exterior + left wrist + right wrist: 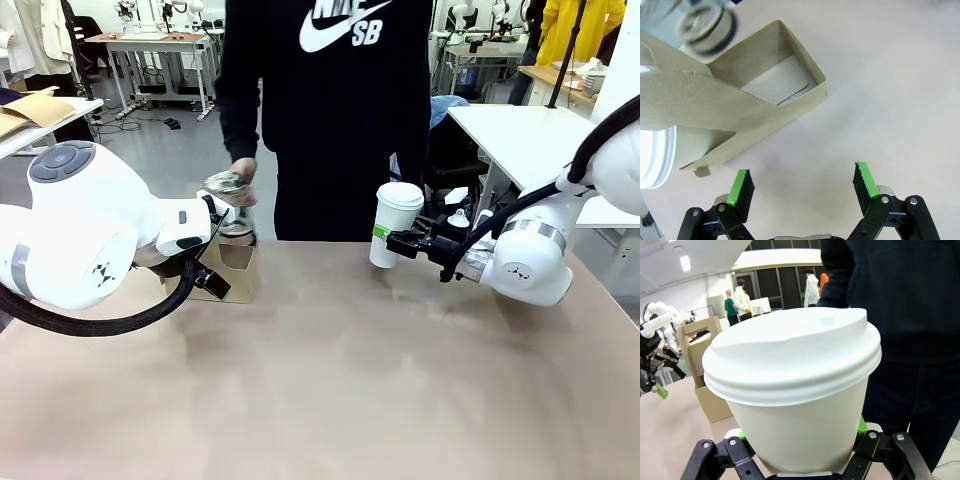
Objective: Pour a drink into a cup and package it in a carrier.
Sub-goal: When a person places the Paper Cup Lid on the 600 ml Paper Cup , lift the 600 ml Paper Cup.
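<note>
left gripper (802, 184) hangs with its jaws spread wide and nothing between the green pads (740, 186). it is low over the bare table (900, 75) at the bottom of its wrist view, just beside the near corner of the carrier (767, 117) and not touching it. we see the carrier as plain brown cardboard. one slot lies open toward the upper middle of that frame, its pale floor panel showing. the centre handle tab sweeps across the left half as a broad band. beyond that band, at the left edge, the white round rim of the cup (651, 155) stands in the other slot; its inside is hidden from us. in the upper left corner a blurred glass pot hangs by the carrier, one silver end toward the lens, and we cannot tell whether liquid runs from it.

in the front view the person's hand (243, 182) holds that pot about upright by the carrier's far side, left of centre. right gripper (395, 243), right of centre, is clamped on a lidded cup (397, 212), upright near the table's far edge and well apart from the carrier. its wrist view shows this cup white and tapered, with a domed white lid pressed on and a green pad on either side of its lower wall.
</note>
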Robot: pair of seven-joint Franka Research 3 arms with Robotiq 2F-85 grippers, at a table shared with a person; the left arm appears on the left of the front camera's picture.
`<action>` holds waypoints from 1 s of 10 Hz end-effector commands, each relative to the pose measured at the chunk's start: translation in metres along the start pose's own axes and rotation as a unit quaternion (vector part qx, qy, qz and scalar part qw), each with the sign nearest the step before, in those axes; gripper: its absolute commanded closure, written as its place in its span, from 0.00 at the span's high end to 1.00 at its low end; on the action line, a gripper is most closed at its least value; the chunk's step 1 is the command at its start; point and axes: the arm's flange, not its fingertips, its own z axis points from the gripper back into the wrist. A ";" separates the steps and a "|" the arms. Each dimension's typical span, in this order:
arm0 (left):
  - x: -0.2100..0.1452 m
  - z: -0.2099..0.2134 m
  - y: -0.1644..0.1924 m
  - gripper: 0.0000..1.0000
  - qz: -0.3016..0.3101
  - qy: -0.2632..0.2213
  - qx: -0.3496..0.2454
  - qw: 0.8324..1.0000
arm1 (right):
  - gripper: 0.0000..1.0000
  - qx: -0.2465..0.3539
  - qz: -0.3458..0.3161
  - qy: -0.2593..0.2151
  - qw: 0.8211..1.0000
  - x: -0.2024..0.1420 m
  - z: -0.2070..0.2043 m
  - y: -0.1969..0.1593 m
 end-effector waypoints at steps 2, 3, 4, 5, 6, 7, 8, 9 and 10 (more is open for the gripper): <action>0.000 0.000 0.000 1.00 0.000 -0.001 -0.001 1.000 | 0.80 0.004 -0.002 -0.008 1.000 0.003 0.000 0.002; 0.000 0.000 0.000 1.00 0.000 -0.001 -0.001 1.000 | 0.80 0.006 -0.005 -0.007 1.000 0.003 0.001 0.002; 0.000 0.000 0.000 1.00 0.000 -0.001 -0.001 1.000 | 0.80 -0.002 -0.005 -0.011 1.000 0.006 -0.004 0.004; 0.000 0.000 0.000 1.00 0.000 -0.001 -0.001 1.000 | 0.80 0.001 -0.001 -0.001 1.000 -0.001 0.000 0.001; 0.000 0.000 0.000 1.00 0.000 -0.001 -0.001 1.000 | 0.80 0.001 -0.001 -0.001 1.000 -0.001 0.000 0.001; 0.000 0.000 0.000 1.00 0.000 -0.001 -0.001 1.000 | 0.80 0.001 -0.001 -0.001 1.000 -0.001 0.000 0.001; 0.000 0.000 0.000 1.00 0.000 -0.001 -0.001 1.000 | 0.80 0.001 -0.001 -0.001 1.000 -0.001 0.000 0.001; 0.000 0.000 0.000 1.00 0.000 -0.001 -0.001 1.000 | 0.80 0.001 -0.001 -0.001 1.000 -0.001 0.000 0.001; 0.000 0.000 0.000 1.00 0.000 -0.001 -0.001 1.000 | 0.80 -0.001 -0.002 0.001 1.000 -0.003 0.002 0.000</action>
